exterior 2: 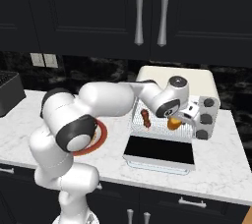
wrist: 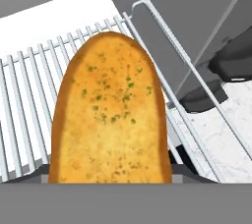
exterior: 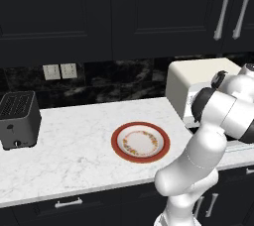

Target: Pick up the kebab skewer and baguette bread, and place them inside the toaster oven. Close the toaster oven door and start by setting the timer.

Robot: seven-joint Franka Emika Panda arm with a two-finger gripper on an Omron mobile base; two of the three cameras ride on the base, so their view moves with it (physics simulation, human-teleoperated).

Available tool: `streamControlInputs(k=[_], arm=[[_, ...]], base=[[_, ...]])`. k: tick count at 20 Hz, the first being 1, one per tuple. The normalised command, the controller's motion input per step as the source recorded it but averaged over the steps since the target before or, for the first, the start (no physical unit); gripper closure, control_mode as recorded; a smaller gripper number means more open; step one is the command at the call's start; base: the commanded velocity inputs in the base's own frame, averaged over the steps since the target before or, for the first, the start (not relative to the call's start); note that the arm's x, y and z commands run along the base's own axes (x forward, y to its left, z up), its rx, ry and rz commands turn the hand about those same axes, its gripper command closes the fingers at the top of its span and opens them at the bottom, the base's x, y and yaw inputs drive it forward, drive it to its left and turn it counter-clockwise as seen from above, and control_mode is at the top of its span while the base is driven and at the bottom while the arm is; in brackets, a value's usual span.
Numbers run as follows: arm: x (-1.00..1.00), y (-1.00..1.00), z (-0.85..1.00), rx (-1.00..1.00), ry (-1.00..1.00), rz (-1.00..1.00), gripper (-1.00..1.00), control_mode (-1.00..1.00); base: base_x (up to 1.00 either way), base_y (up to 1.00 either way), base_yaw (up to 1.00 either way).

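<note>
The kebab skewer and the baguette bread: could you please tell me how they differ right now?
The kebab skewer is dark red-brown, while the baguette bread is golden-orange with green flecks. The skewer lies free on the toaster oven rack's left part; the bread is at the gripper, over the rack's right part. The skewer looks thin, the bread broad. Both sit above the wire rack, behind the open toaster oven door.

Toaster oven (exterior 2: pixel 174 78): cream-white box at the right of the surface, toaster oven door (exterior 2: pixel 158 150) folded down flat, dark glass up. Kebab skewer (exterior 2: pixel 145 118) lies on the wire rack inside, left half, dark red-brown chunks. Baguette bread (wrist: pixel 110 115), golden-orange with green flecks, sits over the rack's right part, lengthwise into the oven.
</note>
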Motion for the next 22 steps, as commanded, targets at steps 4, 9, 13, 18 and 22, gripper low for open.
streamControlInputs(k=[4, 9, 13, 18, 22], arm=[[0.02, 0.00, -0.26, 0.00, 0.00, 0.00, 1.00, -1.00], [0.00, 0.00, -0.25, 0.00, -0.02, 0.00, 1.00, -1.00], [-0.03, 0.01, -0.32, 0.00, -0.02, 0.00, -1.00, -1.00], [-0.36, 0.03, -0.31, 0.00, -0.02, 0.00, -1.00, -1.00], [-0.22, 0.16, -0.06, 0.00, -0.04, 0.00, -1.00, -1.00]], base=[[0.00, 0.00, 0.00], [0.00, 0.00, 0.00], [0.00, 0.00, 0.00], [0.00, 0.00, 0.00], [0.00, 0.00, 0.00]])
